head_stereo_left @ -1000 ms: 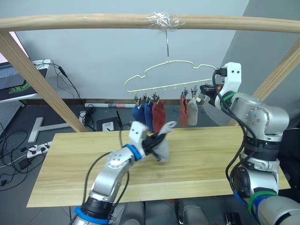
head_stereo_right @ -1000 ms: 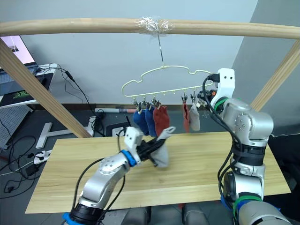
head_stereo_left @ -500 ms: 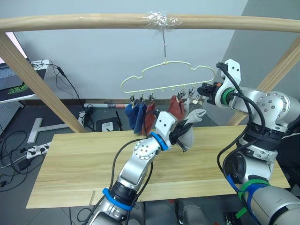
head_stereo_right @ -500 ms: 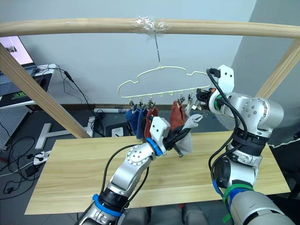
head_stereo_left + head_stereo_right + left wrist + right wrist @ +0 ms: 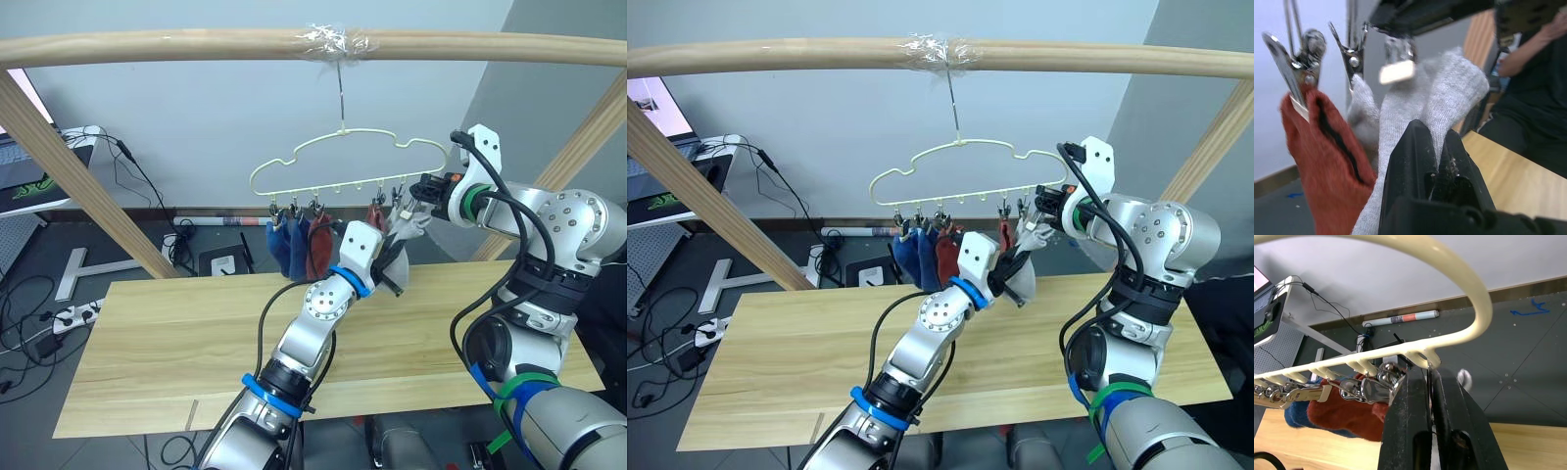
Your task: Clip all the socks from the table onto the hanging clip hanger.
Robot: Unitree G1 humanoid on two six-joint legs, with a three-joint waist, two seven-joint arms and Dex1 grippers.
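Note:
The pale yellow-green clip hanger (image 5: 333, 186) hangs by its hook from the wooden bar. Two blue socks (image 5: 282, 245) and a rust red sock (image 5: 321, 250) are clipped at its left end. Another rust red sock (image 5: 1322, 161) and a light grey sock (image 5: 1359, 105) hang near its right end. My left gripper (image 5: 380, 257) is shut on a second light grey sock (image 5: 1420, 107), held up just under the rightmost clip (image 5: 1396, 68). My right gripper (image 5: 1429, 382) is shut on that clip at the hanger's right end. The table (image 5: 176, 333) lies below.
The round wooden bar (image 5: 196, 44) runs overhead, with slanted wooden poles at the left (image 5: 78, 166) and right (image 5: 578, 147). Cables and a power strip (image 5: 59, 313) lie on the floor at the left. A person (image 5: 1542, 98) is beyond the table.
My left arm has moved the grey sock across and a little up to the hanger's right end. The hanger has swung a little. The right gripper has stayed at the end clip.

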